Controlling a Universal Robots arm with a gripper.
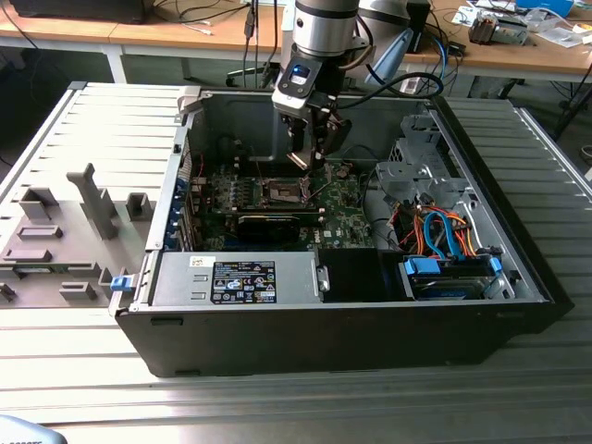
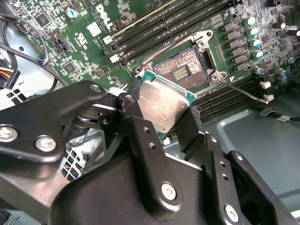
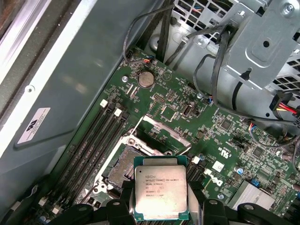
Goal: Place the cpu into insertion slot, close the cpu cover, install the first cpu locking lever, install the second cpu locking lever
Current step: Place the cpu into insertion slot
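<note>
We see the cpu [image 3: 161, 192] topped with dull silver-grey metal, finely scuffed and catching a soft glare in the second wrist view, with a green board edge around it. The gripper [image 2: 161, 108] pinches it with matt black fingers [image 2: 140, 136] studded with bright steel screw heads. The insertion slot [image 2: 180, 70] has a grainy, gold-speckled bed. The cpu cover [image 3: 161, 130] is bare shiny sheet metal, the motherboard [image 3: 201, 124] glossy green, and the case wall [image 3: 70, 93] smooth grey metal.
</note>
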